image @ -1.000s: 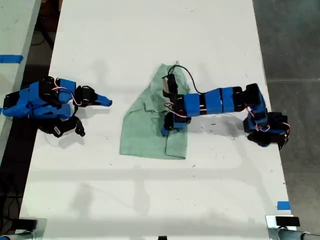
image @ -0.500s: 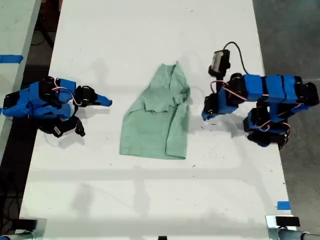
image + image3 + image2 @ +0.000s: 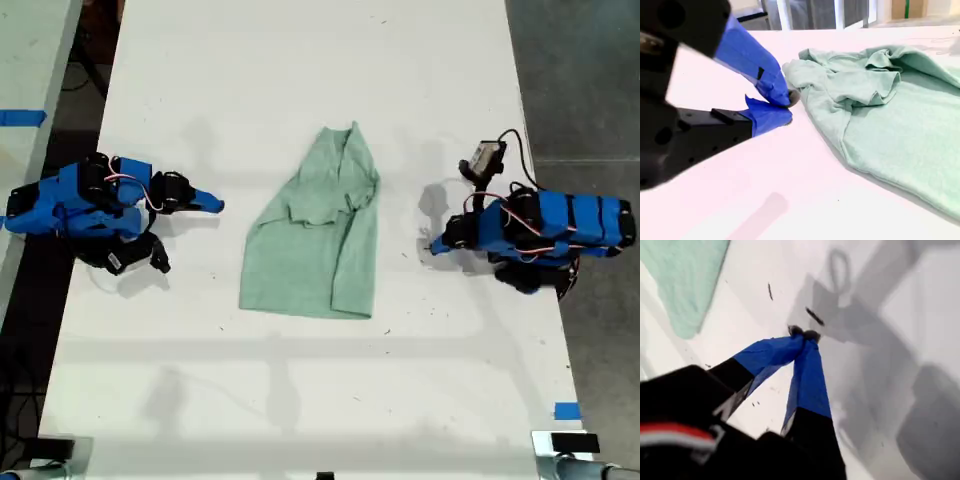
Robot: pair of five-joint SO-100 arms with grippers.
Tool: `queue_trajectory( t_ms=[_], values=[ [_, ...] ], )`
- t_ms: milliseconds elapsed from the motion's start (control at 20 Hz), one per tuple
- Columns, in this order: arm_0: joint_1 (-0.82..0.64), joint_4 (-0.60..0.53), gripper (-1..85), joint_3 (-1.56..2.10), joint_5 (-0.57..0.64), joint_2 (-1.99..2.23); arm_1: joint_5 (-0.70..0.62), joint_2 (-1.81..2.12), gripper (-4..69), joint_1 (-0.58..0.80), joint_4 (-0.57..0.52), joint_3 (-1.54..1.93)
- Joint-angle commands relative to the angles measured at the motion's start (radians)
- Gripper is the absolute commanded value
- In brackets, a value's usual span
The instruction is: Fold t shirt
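Observation:
The pale mint-green t shirt [image 3: 315,245] lies rumpled and partly folded in the middle of the white table [image 3: 300,80]. My first gripper [image 3: 437,246] is shut on nothing, low over bare table, a short way off the shirt toward the exterior view's right. In the first wrist view its blue fingertips [image 3: 804,332] meet, and an edge of the t shirt [image 3: 685,280] shows beyond. My second gripper [image 3: 215,205] rests at the exterior view's left, apart from the shirt. In the second wrist view it [image 3: 787,107] is shut and empty, pointing at the t shirt [image 3: 890,115].
Small black marks [image 3: 405,255] dot the table near my first gripper. A blue tape strip [image 3: 566,410] sits at the table's near corner on the exterior view's right. Another table with blue tape [image 3: 20,117] stands at that view's left, across a dark gap.
My first arm drew back off the shirt toward the exterior view's right and folded down low. The shirt stays flat where it lay. My second arm has not moved.

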Motion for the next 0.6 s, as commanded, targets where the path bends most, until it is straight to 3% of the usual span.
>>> queue_trajectory(
  t_ms=[0,550],
  values=[
    [0.017,0.000,0.0,-0.003,-0.017,0.008,-0.049,0.137,-1.2,0.000,0.023,0.048],
    [0.021,-0.002,0.0,-0.003,-0.017,0.008,-0.057,0.137,-1.2,-0.011,0.023,0.049]
  ],
)
